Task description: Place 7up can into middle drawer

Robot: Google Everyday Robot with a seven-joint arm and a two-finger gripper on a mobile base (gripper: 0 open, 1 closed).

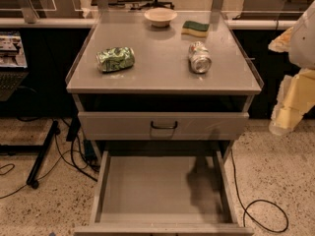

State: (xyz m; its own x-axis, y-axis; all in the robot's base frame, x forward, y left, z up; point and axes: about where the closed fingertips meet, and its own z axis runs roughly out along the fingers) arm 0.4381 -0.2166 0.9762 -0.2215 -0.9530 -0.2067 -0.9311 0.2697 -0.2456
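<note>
While the 7up can (199,57) lies sideways, the gripper (286,116) hangs far right

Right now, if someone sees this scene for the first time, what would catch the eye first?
Two cans lie on their sides on the grey cabinet top: the 7up can at right, its shiny end toward the camera, and a bright green can at left. Below, the middle drawer stands pulled out under a closed drawer front. The robot's hand hangs at the right edge, apart from both cans.
</note>
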